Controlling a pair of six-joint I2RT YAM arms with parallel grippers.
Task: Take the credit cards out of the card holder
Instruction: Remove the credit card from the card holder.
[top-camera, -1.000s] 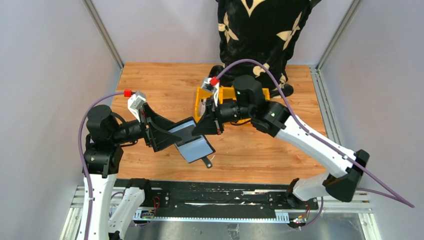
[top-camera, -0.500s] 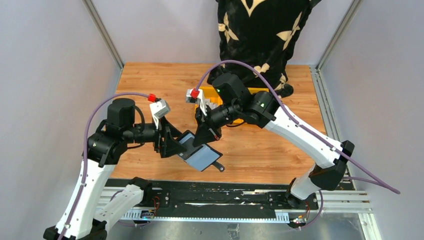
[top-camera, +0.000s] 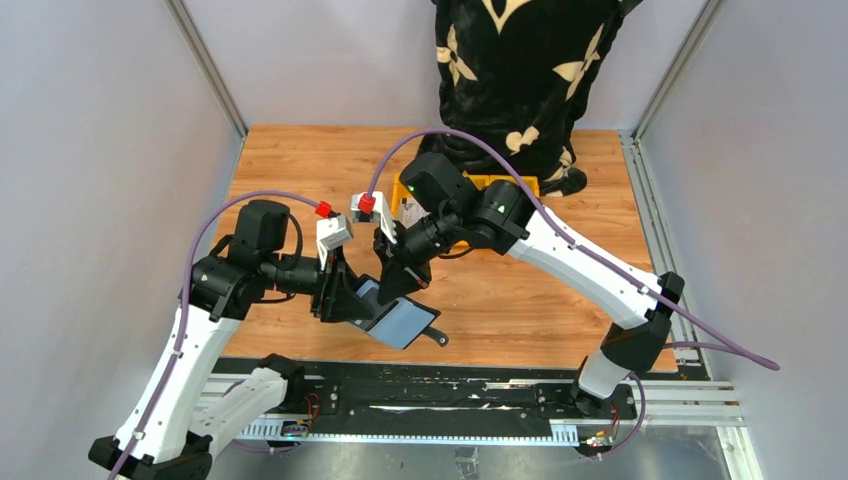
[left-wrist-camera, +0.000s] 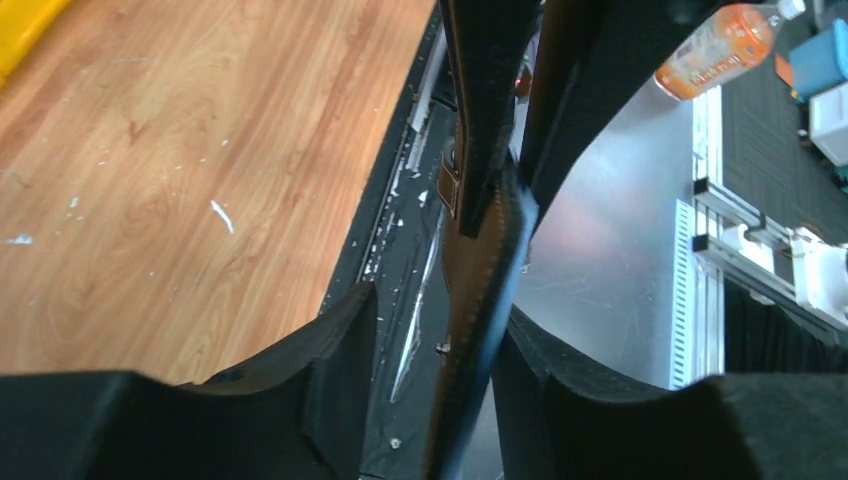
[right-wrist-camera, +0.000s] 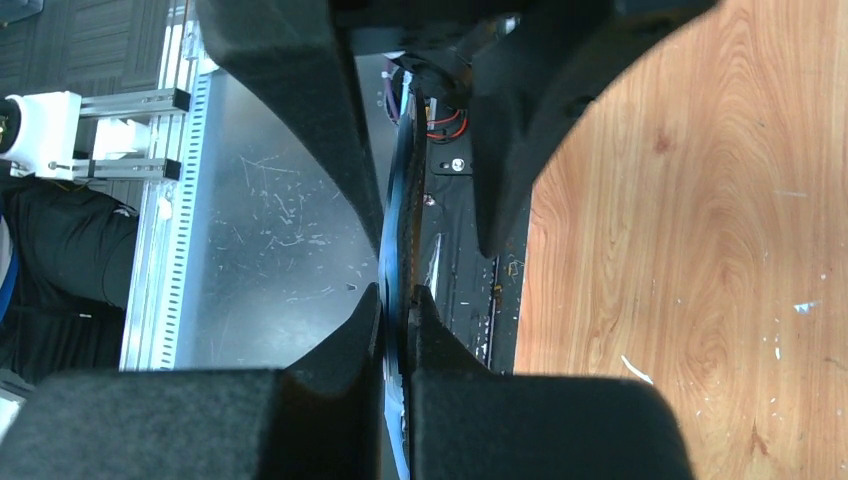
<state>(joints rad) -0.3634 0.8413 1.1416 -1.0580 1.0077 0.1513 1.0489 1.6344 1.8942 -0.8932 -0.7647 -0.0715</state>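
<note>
The card holder (top-camera: 402, 322) hung open in the air above the near edge of the wooden table (top-camera: 520, 290), its grey-blue inner sleeve facing up and its short snap tab (top-camera: 437, 336) pointing right. Both arms reached inward and met over it. The right gripper (top-camera: 394, 292), angled down from the far side, pinched a thin edge of the holder tight. The left gripper (top-camera: 345, 299) straddled the holder's left edge, half-spread, with a gap showing beside one finger (left-wrist-camera: 320, 380).
</note>
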